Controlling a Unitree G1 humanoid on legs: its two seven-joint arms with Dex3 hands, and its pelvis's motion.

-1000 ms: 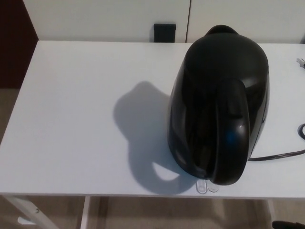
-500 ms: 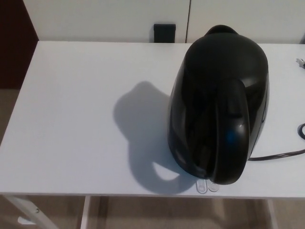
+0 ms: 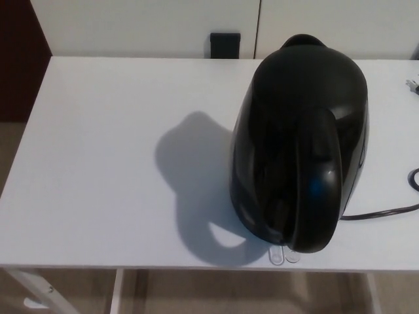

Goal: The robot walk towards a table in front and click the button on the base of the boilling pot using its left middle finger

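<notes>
Black boiling pot (image 3: pixel 299 140) on white table (image 3: pixel 98 163), button (image 3: pixel 285 255) at front edge, no hands visible

A black boiling pot (image 3: pixel 299 140) stands on the white desk (image 3: pixel 98 163), handle toward the camera. A clear button (image 3: pixel 284 255) protrudes below it; a black cord (image 3: pixel 380 212) runs right.

A single head view looks steeply down from above the near edge of a white rectangular table (image 3: pixel 98 163), facing its far edge and the pale wall panels (image 3: pixel 150 26) along the top of the frame. It sits close: a glossy black rounded kettle (image 3: pixel 301 144) fills the right half, seen from above its handle. The tabletop runs off the frame at right, and floor shows along the bottom and the left edge.
</notes>
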